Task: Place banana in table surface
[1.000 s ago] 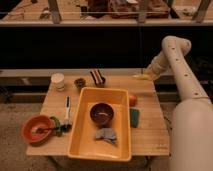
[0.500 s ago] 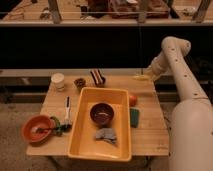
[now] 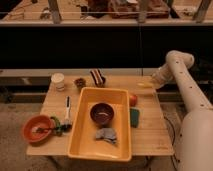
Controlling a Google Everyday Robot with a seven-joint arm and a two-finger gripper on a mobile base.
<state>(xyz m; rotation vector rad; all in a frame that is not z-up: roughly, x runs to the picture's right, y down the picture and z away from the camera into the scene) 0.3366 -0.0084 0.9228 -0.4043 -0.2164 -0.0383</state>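
The banana [image 3: 145,85] is a small pale-yellow shape at the far right edge of the light wooden table surface [image 3: 150,135]. My gripper [image 3: 153,83] is right at the banana's right end, at the tip of the white arm that reaches in from the right. I cannot tell whether the banana rests on the wood or hangs just above it.
A large yellow tub [image 3: 80,140] fills the table's middle and holds a dark bowl [image 3: 102,113] and a grey cloth [image 3: 106,135]. An orange fruit [image 3: 133,99] and a green sponge [image 3: 135,117] lie to its right. A red bowl [image 3: 37,128], a brush [image 3: 67,107], a white cup [image 3: 58,81] and a small brown bowl [image 3: 79,82] are on the left.
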